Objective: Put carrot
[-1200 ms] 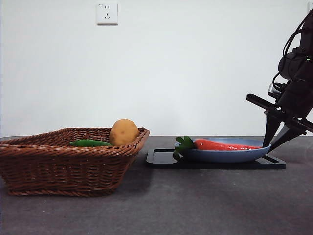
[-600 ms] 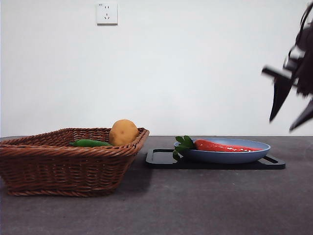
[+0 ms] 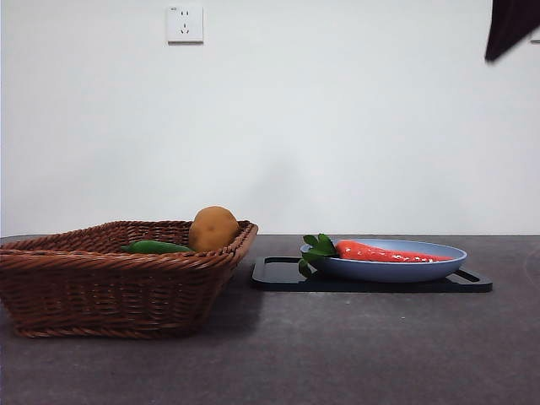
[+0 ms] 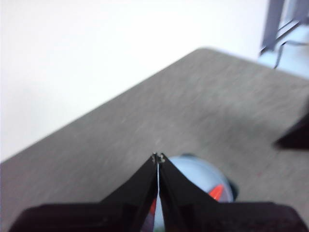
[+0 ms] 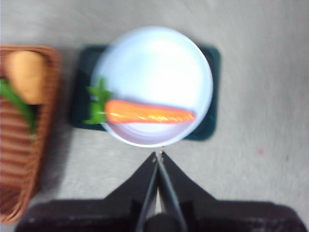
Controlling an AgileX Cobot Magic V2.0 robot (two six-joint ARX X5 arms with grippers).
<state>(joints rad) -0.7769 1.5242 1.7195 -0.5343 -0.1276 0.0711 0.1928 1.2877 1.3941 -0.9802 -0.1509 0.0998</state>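
Note:
The carrot lies flat on a blue plate, its green leaves pointing toward the basket. In the right wrist view my right gripper is shut and empty, high above the plate's rim, with the carrot just beyond its tips. My left gripper is also shut and empty, over the plate, where a bit of carrot shows behind its jaws. A black arm tip shows at the front view's top right corner.
The plate rests on a black tray. To its left stands a wicker basket holding a tan potato and a small green vegetable. A wall outlet is high on the wall.
The arm that stood with open jaws at the plate's right end has risen up to the top right corner. The carrot has stayed on the plate.

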